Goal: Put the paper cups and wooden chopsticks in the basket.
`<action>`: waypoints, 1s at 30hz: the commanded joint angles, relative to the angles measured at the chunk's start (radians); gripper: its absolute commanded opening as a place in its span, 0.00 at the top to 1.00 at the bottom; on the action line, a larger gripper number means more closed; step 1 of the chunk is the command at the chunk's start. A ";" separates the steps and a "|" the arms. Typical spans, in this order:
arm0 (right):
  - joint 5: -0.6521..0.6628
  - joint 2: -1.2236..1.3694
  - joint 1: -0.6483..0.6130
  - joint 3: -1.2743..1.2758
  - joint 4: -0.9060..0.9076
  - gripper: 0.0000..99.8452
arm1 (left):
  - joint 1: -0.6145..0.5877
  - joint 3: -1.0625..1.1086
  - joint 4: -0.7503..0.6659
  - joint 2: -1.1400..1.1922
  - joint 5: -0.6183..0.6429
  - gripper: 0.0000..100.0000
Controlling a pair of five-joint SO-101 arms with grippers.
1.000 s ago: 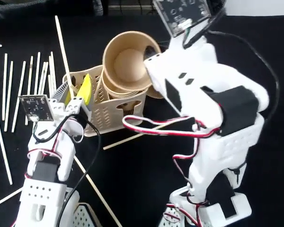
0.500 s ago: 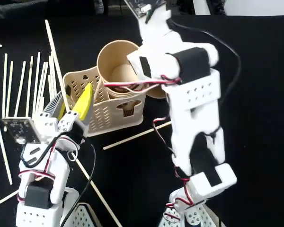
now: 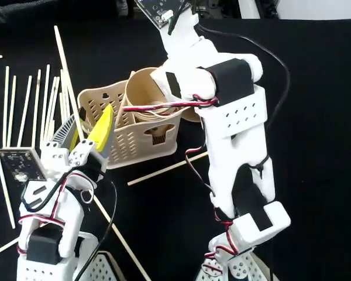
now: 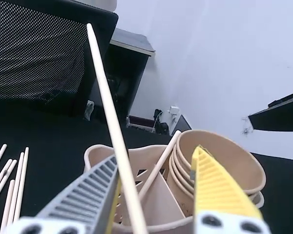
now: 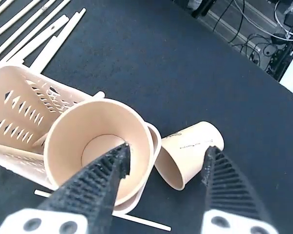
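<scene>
The left fingers [image 4: 216,190] were spread. A stick [image 4: 112,122] was laid along the grey one and pointed up past the basket [image 4: 95,152]. Whether it was pinched lower down could not be told. It was judged to be carried there, close in front of the basket, so that it could be tipped in beside the stick already leaning inside.

The right fingers [image 5: 105,183] were parted too, and nothing was gripped. One was poised over the mouth of the nested cups [image 5: 73,131], which were seated in one end of the basket. The other was poised near a single cup [image 5: 185,153] lying on its side on the worktop [image 5: 195,73], just beside the basket and next to the stack. The stack was judged to be placed, and the wide spread was judged suited to the fallen cup.

Many sticks [image 3: 29,105] were ranged in a row on the worktop beyond the basket's other end. One more [image 3: 167,168] was seen just in front of the basket.
</scene>
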 commanded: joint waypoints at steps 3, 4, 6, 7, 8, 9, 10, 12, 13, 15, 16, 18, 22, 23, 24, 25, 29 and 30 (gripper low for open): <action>0.009 -0.096 0.018 -0.033 0.031 0.74 | -0.005 -0.073 0.026 -0.003 0.003 0.78; 0.015 -0.104 0.029 -0.031 0.032 0.74 | -0.025 -0.101 0.063 -0.002 -0.006 0.78; 0.043 -0.117 0.055 0.001 0.032 0.74 | -0.054 -0.185 0.164 0.000 -0.020 0.77; 0.054 -0.127 0.064 0.025 0.032 0.74 | -0.070 -0.234 0.219 0.000 -0.023 0.76; 0.063 -0.134 0.075 0.053 0.032 0.74 | -0.094 -0.286 0.275 0.000 -0.023 0.76; 0.072 -0.142 0.084 0.077 0.032 0.74 | -0.125 -0.332 0.324 0.002 -0.023 0.76; 0.078 -0.147 0.094 0.097 0.032 0.74 | -0.153 -0.369 0.364 0.008 -0.023 0.76; 0.087 -0.154 0.112 0.125 0.031 0.74 | -0.199 -0.398 0.402 0.046 -0.032 0.76; 0.089 -0.157 0.120 0.133 0.031 0.74 | -0.219 -0.400 0.407 0.074 -0.049 0.76; 0.094 -0.162 0.138 0.147 0.031 0.74 | -0.280 -0.401 0.413 0.149 -0.068 0.76; 0.095 -0.163 0.150 0.153 0.031 0.74 | -0.314 -0.401 0.410 0.196 -0.071 0.76; 0.112 -0.166 0.172 0.165 0.031 0.74 | -0.383 -0.400 0.388 0.302 -0.074 0.75; 0.132 -0.188 0.207 0.214 0.031 0.74 | -0.510 -0.406 0.288 0.563 -0.149 0.74; 0.140 -0.196 0.213 0.225 0.031 0.74 | -0.536 -0.412 0.258 0.628 -0.175 0.74; 0.144 -0.203 0.218 0.236 0.031 0.74 | -0.561 -0.424 0.232 0.697 -0.199 0.74; 0.149 -0.213 0.218 0.245 0.031 0.74 | -0.579 -0.441 0.212 0.763 -0.224 0.74; 0.149 -0.243 0.218 0.271 0.031 0.74 | -0.604 -0.530 0.206 1.023 -0.324 0.74; 0.149 -0.249 0.218 0.275 0.031 0.74 | -0.607 -0.555 0.206 1.085 -0.339 0.74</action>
